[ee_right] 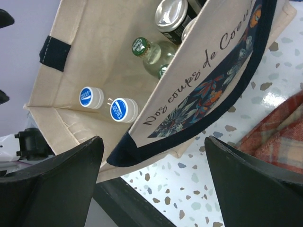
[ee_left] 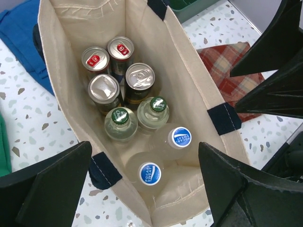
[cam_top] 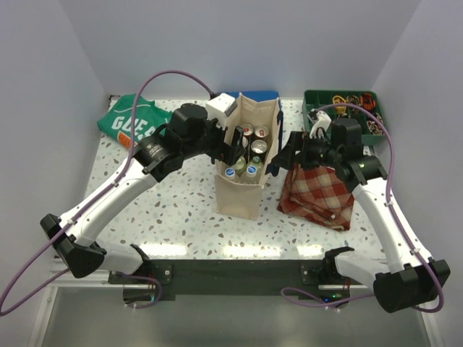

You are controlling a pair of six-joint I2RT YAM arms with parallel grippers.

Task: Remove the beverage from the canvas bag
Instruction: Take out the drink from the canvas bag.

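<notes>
The cream canvas bag (cam_top: 239, 195) stands upright mid-table with its mouth open. Inside it are several beverages: two blue-capped bottles (ee_left: 149, 173), two green-capped glass bottles (ee_left: 120, 116) and several cans (ee_left: 139, 75). My left gripper (cam_top: 230, 150) hovers open over the bag's near end, its jaws spread wide above the blue-capped bottles (ee_left: 145, 143), holding nothing. My right gripper (cam_top: 284, 155) is open beside the bag's right wall (ee_right: 208, 61). The navy handle (ee_right: 142, 137) hangs in front of its spread jaws (ee_right: 153, 137), with no finger touching it.
A red plaid cloth (cam_top: 318, 191) lies right of the bag, under the right arm. A folded blue cloth (cam_top: 255, 95) sits behind the bag, and a green T-shirt (cam_top: 134, 123) lies at the back left. A green tray (cam_top: 346, 95) of small parts stands at the back right.
</notes>
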